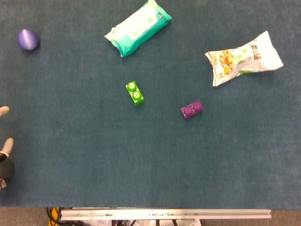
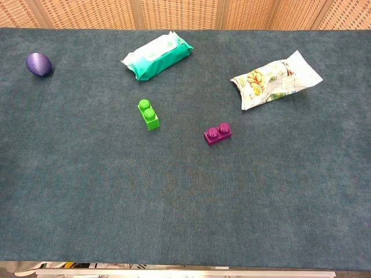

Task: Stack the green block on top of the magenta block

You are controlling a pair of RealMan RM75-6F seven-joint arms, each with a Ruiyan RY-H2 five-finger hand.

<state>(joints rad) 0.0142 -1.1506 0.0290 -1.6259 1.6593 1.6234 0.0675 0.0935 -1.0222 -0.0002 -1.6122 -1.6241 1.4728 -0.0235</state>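
Note:
The green block (image 1: 135, 92) (image 2: 148, 114) lies on the blue-grey cloth near the middle of the table, its two studs up. The magenta block (image 1: 192, 109) (image 2: 217, 133) sits to its right and slightly nearer, a short gap away, also studs up. Nothing touches either block. Only the fingertips of my left hand (image 1: 5, 149) poke in at the left edge of the head view, spread apart and holding nothing, far from both blocks. The chest view shows no hand. My right hand appears in neither view.
A teal and white wipes pack (image 1: 138, 27) (image 2: 156, 55) lies behind the green block. A snack bag (image 1: 242, 57) (image 2: 275, 79) is at the back right. A purple egg-shaped object (image 1: 28, 39) (image 2: 39, 63) sits at the back left. The table's front edge (image 1: 164, 213) runs along the bottom.

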